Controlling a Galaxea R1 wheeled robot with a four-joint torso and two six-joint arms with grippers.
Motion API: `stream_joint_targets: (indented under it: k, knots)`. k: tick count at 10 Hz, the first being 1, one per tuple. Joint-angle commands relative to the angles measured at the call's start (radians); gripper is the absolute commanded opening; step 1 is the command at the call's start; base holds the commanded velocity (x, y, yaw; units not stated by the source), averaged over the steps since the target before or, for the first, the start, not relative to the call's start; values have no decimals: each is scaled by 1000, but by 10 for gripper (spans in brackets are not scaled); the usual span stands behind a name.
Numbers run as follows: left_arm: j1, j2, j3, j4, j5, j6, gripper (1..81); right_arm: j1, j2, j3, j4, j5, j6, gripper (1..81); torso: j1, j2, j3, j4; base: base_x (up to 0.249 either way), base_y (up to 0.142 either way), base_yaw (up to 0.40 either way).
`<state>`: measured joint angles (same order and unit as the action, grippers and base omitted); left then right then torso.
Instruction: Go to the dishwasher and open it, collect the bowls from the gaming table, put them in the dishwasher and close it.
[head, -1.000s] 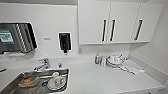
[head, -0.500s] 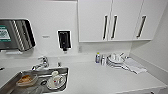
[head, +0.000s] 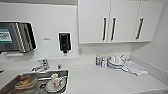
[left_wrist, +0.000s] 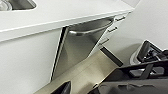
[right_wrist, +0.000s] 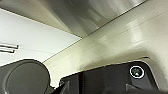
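The dishwasher (left_wrist: 80, 55) is a stainless steel front under the white countertop (left_wrist: 50, 15), and its door looks closed. A horizontal bar handle (left_wrist: 90, 30) runs across its top. My left gripper (left_wrist: 72, 88) hangs low in front of this panel, some way below the handle and touching nothing. In the right wrist view the same steel front (right_wrist: 100, 10) meets the pale floor (right_wrist: 120, 45), with my right gripper (right_wrist: 67, 86) down near the floor. The bowls and the gaming table are out of view.
A steel sink (head: 45, 73) with dirty dishes (head: 53, 83) and a faucet (head: 41, 65) sits at the counter's left. White crockery (head: 115, 62), small bottles (head: 98, 60) and a cloth (head: 135, 68) lie at the right. Upper cabinets (head: 92, 22) hang above. White drawers (left_wrist: 117, 23) flank the dishwasher.
The head view has shifted only slightly. Nothing on the counter has moved.
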<state>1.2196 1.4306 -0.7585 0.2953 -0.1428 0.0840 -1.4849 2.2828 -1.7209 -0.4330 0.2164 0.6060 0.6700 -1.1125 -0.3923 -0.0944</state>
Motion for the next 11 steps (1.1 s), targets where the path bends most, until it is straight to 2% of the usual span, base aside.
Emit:
stream_joint_targets:
  k: [1, 2, 3, 5, 6, 7, 9, 11]
  knots:
    - [-59, -11, 45, 41, -3, 10, 811, 65, -59, 34, 16, -21, 3, 811, 63, -99, -40, 0, 0, 0, 0]
    - [-59, -13, 45, 41, -7, 10, 811, 68, -59, 34, 19, -22, 3, 811, 84, -131, -96, 0, 0, 0, 0]
    - [-59, -13, 44, 41, -24, 8, 811, 74, -61, 40, 19, -22, 3, 811, 100, -157, -109, 0, 0, 0, 0]
    - [-59, -15, 41, 41, -29, 6, 811, 82, -63, 57, 19, -22, 3, 811, 138, -217, -164, 0, 0, 0, 0]
    - [-59, -21, 41, 41, -31, 6, 811, 83, -67, 64, 16, -22, 3, 811, 159, -251, -102, 0, 0, 0, 0]
    - [-59, -28, 44, 41, -32, 8, 811, 87, -76, 78, 17, -22, 3, 811, 113, -178, -128, 0, 0, 0, 0]
    - [-59, -42, 45, 41, -81, 2, 811, 93, -108, 119, 16, -22, 3, 811, 127, -195, -143, 0, 0, 0, 0]
    - [-59, -45, 57, 42, -84, -1, 811, 102, -151, 169, 16, -22, 3, 811, 127, -195, -144, 0, 0, 0, 0]
